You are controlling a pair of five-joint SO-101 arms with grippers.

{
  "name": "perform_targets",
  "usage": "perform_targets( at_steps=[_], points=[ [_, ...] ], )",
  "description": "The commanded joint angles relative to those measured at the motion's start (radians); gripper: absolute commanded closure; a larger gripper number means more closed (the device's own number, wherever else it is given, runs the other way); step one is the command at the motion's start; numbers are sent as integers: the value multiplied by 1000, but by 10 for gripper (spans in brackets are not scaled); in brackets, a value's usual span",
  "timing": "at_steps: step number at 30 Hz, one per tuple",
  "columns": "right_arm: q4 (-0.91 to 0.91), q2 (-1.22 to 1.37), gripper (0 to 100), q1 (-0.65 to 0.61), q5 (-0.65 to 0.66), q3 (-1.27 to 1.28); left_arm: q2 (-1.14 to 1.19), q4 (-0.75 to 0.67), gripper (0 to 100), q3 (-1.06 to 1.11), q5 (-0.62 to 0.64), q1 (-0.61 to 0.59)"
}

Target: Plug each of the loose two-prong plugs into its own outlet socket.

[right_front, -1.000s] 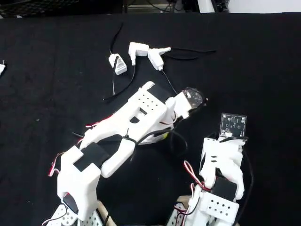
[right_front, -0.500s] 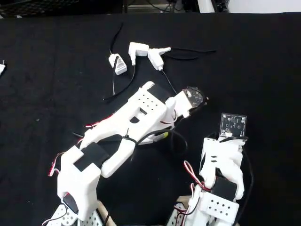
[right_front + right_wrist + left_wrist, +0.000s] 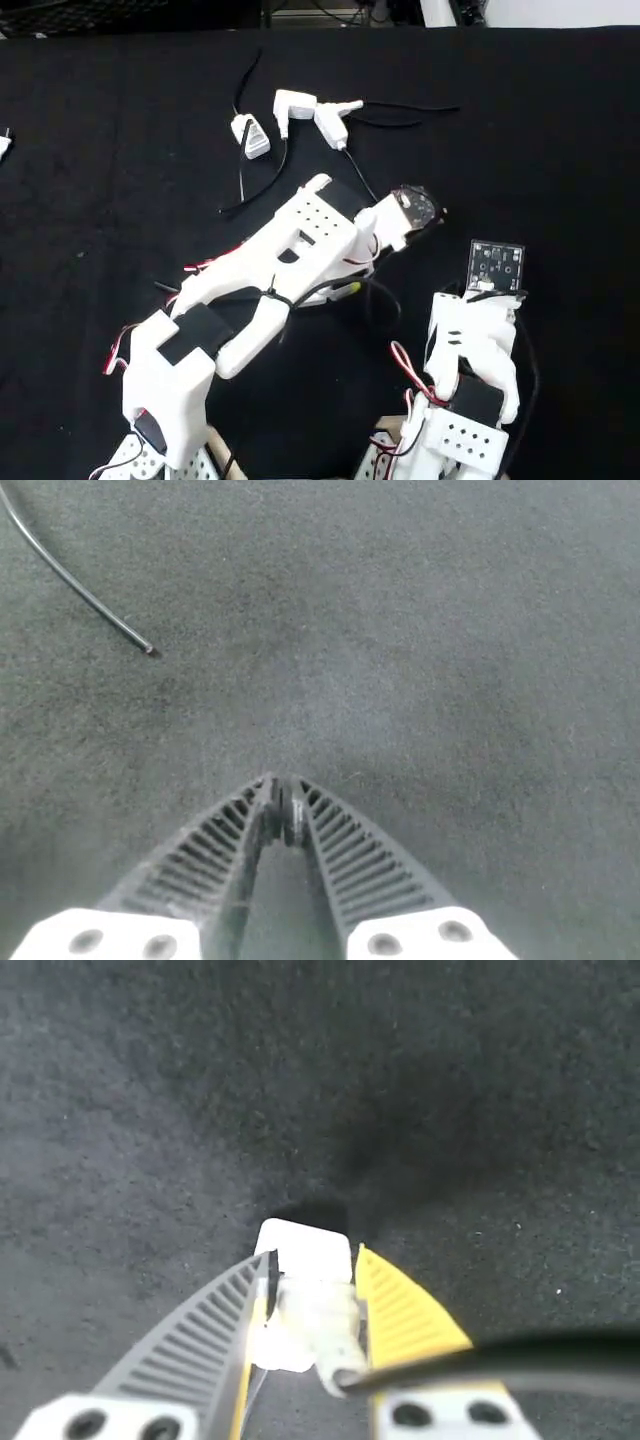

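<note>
My left gripper [image 3: 312, 1252] is shut on a white plug [image 3: 305, 1305] whose black cable [image 3: 500, 1360] runs out sideways; it hangs just above the black cloth. In the high view this gripper [image 3: 415, 210] is at the table's middle, at the end of the long outstretched arm. Three white plug and socket pieces [image 3: 250, 135] [image 3: 293, 103] [image 3: 336, 118] with black cables lie at the back, apart from it. My right gripper [image 3: 285, 785] is shut on nothing and points at bare cloth; its arm [image 3: 470, 350] stands folded at the front right.
A thin black cable end [image 3: 85, 595] lies on the cloth ahead of the right gripper. Loose black cables [image 3: 255, 195] curl between the back pieces and the left arm. A small white object [image 3: 4, 145] sits at the table's left edge.
The left arm has crept slightly to the right with the plug still held. The right arm has not moved.
</note>
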Motion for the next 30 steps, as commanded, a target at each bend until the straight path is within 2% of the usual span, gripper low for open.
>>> perform_targets(
  at_steps=[1, 8, 30],
  points=[
    [3, -35, 984, 12, 11, -2, -8, -12, 971, -7, 35, -12],
    [3, -35, 984, 12, 12, -2, -17, -97, 971, 94, 38, -35],
    [3, -30, 984, 12, 12, -2, -8, -112, 971, 163, 40, -38]
  ],
)
